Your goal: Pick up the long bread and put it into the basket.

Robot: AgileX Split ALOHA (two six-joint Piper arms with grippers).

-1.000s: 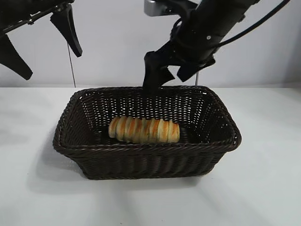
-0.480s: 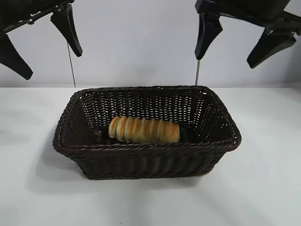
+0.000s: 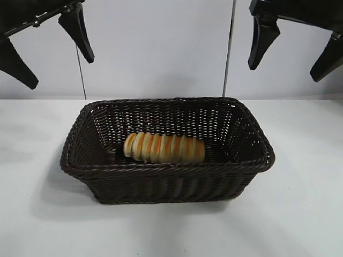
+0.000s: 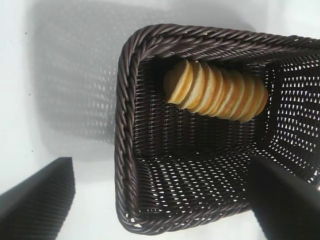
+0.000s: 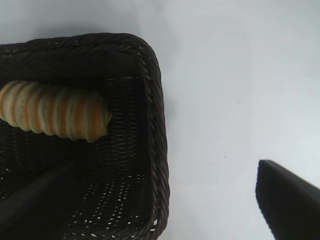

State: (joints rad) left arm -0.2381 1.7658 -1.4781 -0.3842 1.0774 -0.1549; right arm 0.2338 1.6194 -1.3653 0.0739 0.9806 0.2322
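Observation:
The long bread (image 3: 164, 148), a ribbed golden loaf, lies flat on the floor of the dark wicker basket (image 3: 86, 160) at the table's middle. It also shows in the left wrist view, long bread (image 4: 216, 92) inside the basket (image 4: 125, 140), and in the right wrist view, long bread (image 5: 55, 110) inside the basket (image 5: 157, 150). My right gripper (image 3: 295, 51) hangs open high above the basket's right end, holding nothing. High at the upper left, my left gripper (image 3: 51, 56) is parked and open, with nothing between its fingers.
White tabletop (image 3: 300, 214) surrounds the basket on all sides. A thin vertical rod (image 3: 229, 48) stands behind the basket at the back wall, and another thin rod (image 3: 81, 75) stands behind at the left.
My right gripper has risen from just above the basket's back rim and swung up to the right, away from the bread. The bread stays put in the basket. The left arm has not moved.

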